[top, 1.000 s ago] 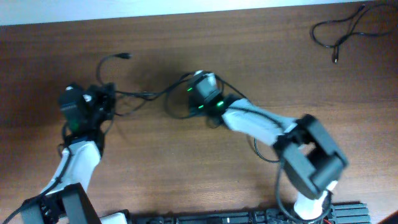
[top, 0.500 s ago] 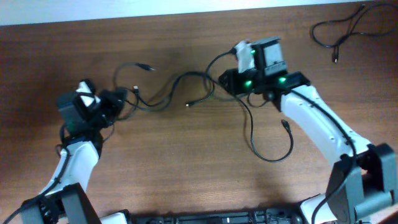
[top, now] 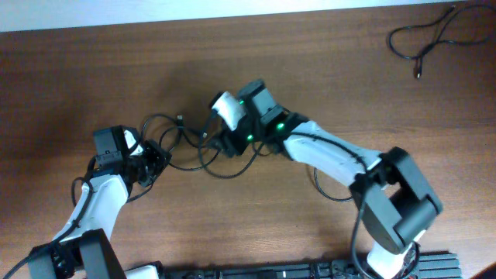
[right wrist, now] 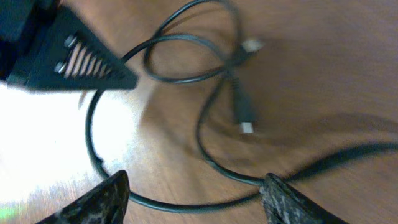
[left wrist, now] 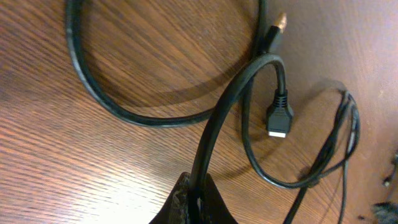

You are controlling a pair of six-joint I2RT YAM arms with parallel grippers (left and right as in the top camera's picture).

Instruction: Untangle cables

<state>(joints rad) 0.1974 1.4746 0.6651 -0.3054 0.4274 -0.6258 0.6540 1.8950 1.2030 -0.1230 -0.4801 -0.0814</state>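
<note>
Grasps one cable [left wrist: 214,124] in left end effector [left wrist: 196,196], plain only from left wrist. Spreads right end effector [right wrist: 196,183], released, above tangle [top: 198,149]. Overhead: bare desk [top: 232,225] toward 6 o'clock.

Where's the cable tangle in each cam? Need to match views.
Overhead: cable tangle left of centre, between left end effector and right end effector.
Left wrist: cable tangle spans the frame; one strand pinched by the left end effector at bottom centre.
Right wrist: cable tangle loops across the upper middle, above the open right end effector.
Shared landmark: brown wood table, in all three.
</note>
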